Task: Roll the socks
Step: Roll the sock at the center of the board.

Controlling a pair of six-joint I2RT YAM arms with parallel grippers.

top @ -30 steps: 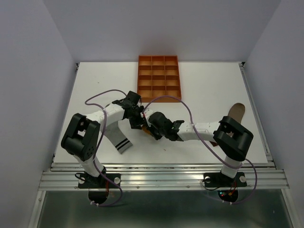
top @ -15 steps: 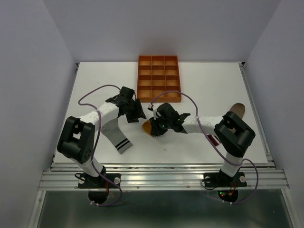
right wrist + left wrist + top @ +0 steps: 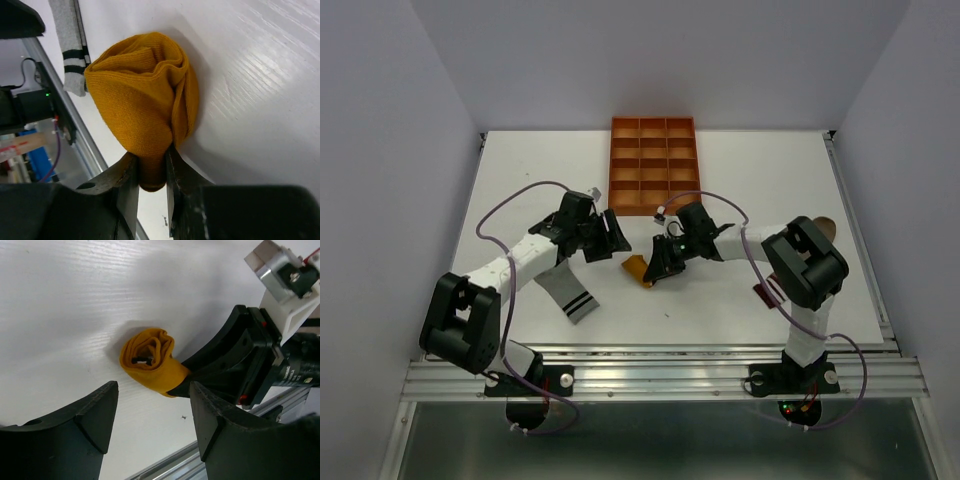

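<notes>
- Mustard-yellow ribbed sock (image 3: 636, 268), wound into a compact roll, lies on the white table (image 3: 770, 180) at centre frame in the top view, just below the tray.
- Right gripper (image 3: 150, 175): I read both fingers clenched on the lower end of the roll. The fabric is pinched narrow between them and bulges above.
- In the left wrist view the roll's spiral end faces the camera. The right gripper's black body fills the right of the frame, touching the roll's lower right edge.
- Left gripper (image 3: 153, 390): fingers spread wide and released, with nothing between them. They hang above the table, with the roll in the gap further on.
- In the top view the left gripper (image 3: 610, 240) sits just upper left of the roll, and the right gripper (image 3: 658, 268) sits at its right.
- Grey sock with black-and-white striped cuff (image 3: 565, 290) lies flat in the lower left of the table. Its upper end is covered by the left forearm. It shows again at the upper left of the right wrist view.
- Taupe-brown sock (image 3: 823, 229) is at centre right, mostly hidden behind the right arm's elbow. Only a rounded tip and the dark red cuff end show.
- Orange compartmented tray (image 3: 654, 212) stands at upper centre, near both grippers but apart from them.
- Purple cables (image 3: 520, 193) loop over each arm.
</notes>
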